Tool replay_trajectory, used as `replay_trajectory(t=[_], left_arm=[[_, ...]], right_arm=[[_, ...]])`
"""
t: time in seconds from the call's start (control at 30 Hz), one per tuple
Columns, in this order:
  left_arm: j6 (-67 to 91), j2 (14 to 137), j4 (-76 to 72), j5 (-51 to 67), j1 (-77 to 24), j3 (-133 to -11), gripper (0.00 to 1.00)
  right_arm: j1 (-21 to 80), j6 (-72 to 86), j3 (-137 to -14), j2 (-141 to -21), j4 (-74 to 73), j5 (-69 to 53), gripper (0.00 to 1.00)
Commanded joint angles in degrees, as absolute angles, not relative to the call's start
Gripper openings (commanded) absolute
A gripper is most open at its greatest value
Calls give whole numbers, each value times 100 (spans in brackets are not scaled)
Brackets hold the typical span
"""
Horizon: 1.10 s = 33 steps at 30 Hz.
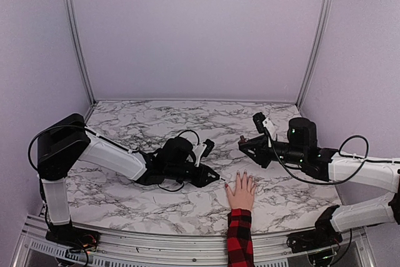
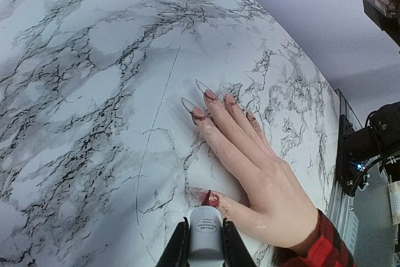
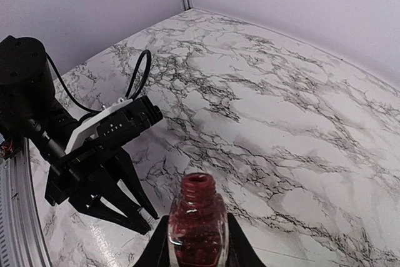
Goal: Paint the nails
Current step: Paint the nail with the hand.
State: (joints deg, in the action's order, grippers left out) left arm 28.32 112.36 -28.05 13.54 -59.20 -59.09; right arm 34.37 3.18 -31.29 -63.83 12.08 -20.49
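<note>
1. A pale human hand (image 1: 241, 191) lies flat, palm down, on the marble table (image 1: 156, 123) near its front edge, between the two arms. Its red-and-black plaid sleeve (image 1: 240, 239) reaches over the table's near rim.
2. The nails (image 2: 192, 108) are long and pointed. In the left wrist view we see the fingers spread slightly and pointing away across the marble. The nail tips look clear, with a darker reddish tone near the cuticles.
3. The thumb lies nearest the left wrist camera, and its nail (image 2: 209, 199) carries wet-looking red glitter polish.
4. The left gripper (image 1: 212, 178) hangs low over the table, just left of the hand. Its fingers are clamped on a pale grey brush cap (image 2: 205, 232), which points at the thumb.
5. The brush end meets the thumbnail at the red patch. We cannot make out the bristles themselves.
6. The right gripper (image 1: 245, 147) is held above the table, beyond the hand and a little to its right. Its fingers are closed around a small glass nail-polish bottle (image 3: 197, 229).
7. The bottle stands upright in that grip with its neck open and uncapped, and it holds dark red glittery polish.
8. From the right wrist view we also see the black left arm (image 3: 94, 148) and its cable, low over the marble on the left.
</note>
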Motion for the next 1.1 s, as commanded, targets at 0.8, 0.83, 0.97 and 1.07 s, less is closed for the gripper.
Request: replay_trajectory(t=[0.8, 0.83, 0.97, 1.07], left_arm=[[2813, 11643, -2520, 1402, -6003, -6299, 0], [2814, 11652, -2508, 1386, -6003, -6301, 0], [2832, 11658, -2470, 1331, -5982, -6286, 0], [2856, 11672, -2453, 1289, -5951, -6275, 0]], right_arm=[[3403, 281, -3155, -6337, 1433, -2052, 0], [3406, 287, -3155, -6337, 1428, -2055, 0], [3403, 281, -3155, -6328, 1424, -2057, 0], [3403, 281, -3155, -6336, 1424, -2057, 0]])
